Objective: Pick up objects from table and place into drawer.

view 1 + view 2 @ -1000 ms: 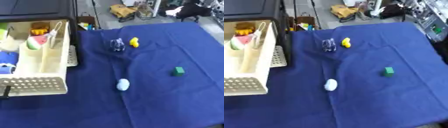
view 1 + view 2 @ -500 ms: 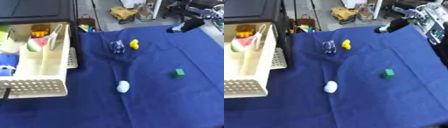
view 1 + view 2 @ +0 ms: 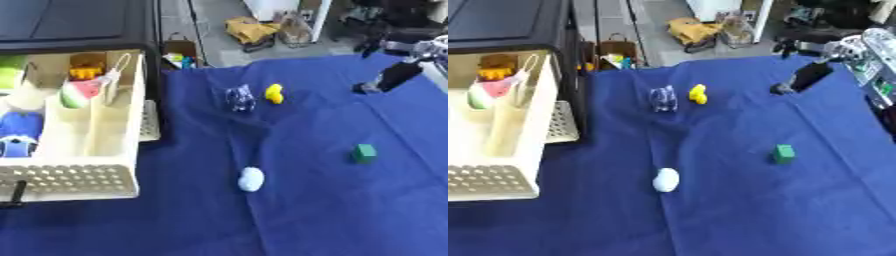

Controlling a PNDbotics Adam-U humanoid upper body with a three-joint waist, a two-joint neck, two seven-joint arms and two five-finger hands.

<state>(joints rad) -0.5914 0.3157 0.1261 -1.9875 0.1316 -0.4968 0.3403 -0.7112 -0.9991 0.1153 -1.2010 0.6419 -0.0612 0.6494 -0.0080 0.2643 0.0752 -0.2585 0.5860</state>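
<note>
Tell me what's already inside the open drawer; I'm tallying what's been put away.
The drawer holds a blue item, a green-and-pink piece, an orange-yellow thing and something green at the view's edge. Dividers and walls hide the rest.

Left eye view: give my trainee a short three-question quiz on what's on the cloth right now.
1. True or false: the green block lies inside the drawer.
2. Which lies nearest the yellow toy? A) white egg-shaped thing B) clear thing C) green block
3. Fill in: the right hand comes in over the cloth's far ____ corner.

Key: 1 false; 2 B; 3 right.
</note>
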